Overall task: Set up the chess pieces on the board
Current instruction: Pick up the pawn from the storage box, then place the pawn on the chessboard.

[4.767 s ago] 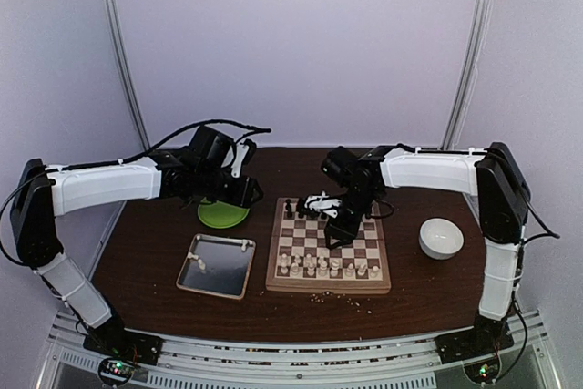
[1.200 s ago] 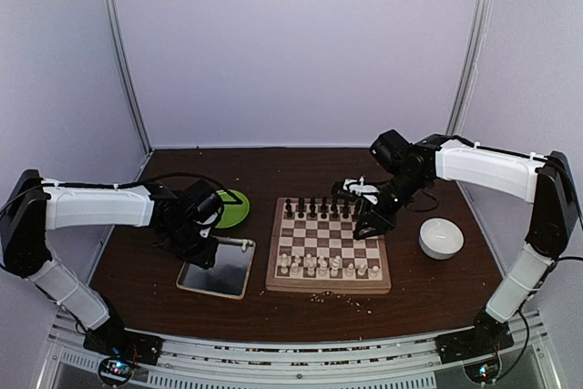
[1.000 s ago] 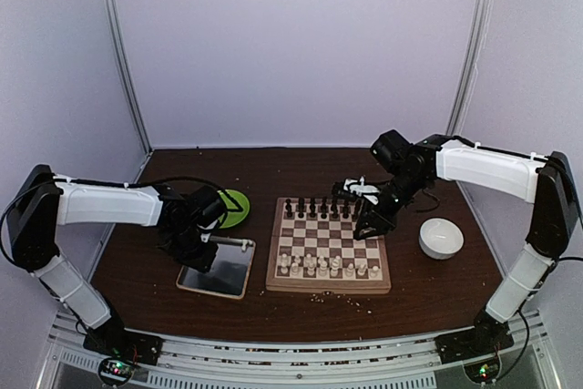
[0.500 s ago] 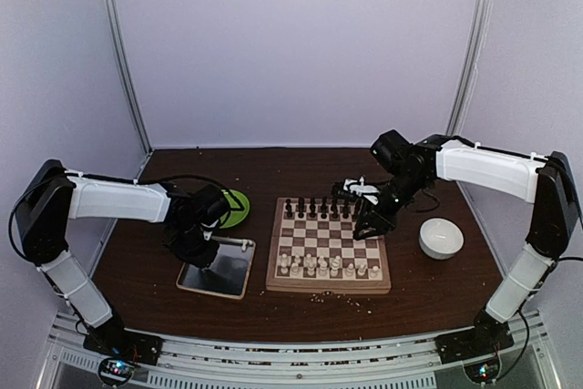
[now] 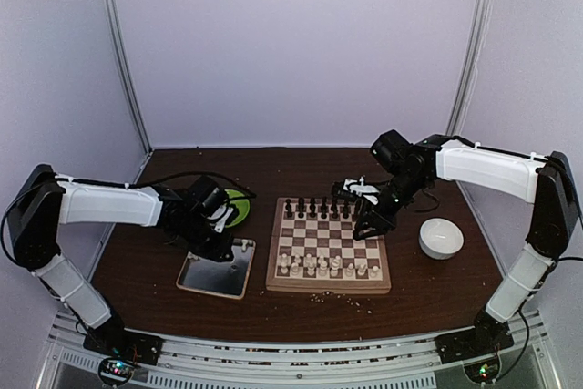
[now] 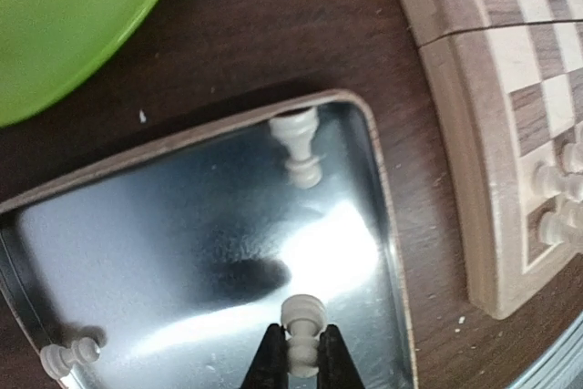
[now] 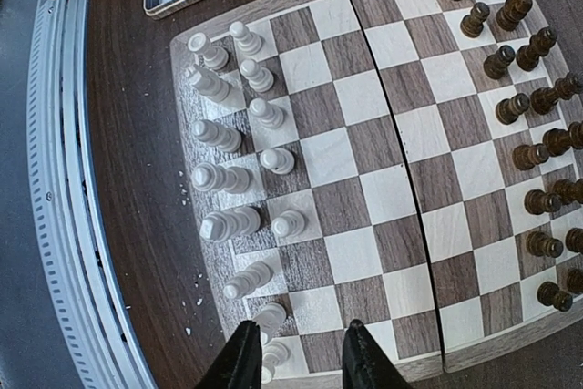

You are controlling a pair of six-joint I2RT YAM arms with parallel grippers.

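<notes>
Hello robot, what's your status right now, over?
Left gripper shut on a white pawn in the metal tray. Right gripper open, empty, above the board. Two more white pieces lie in the tray; nothing blocking the lift.

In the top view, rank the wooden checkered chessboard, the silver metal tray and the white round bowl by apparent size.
Largest: wooden checkered chessboard.
Next: silver metal tray.
Smallest: white round bowl.

The board (image 7: 364,179) is brown-checkered, the plate (image 6: 73,15) green
</notes>
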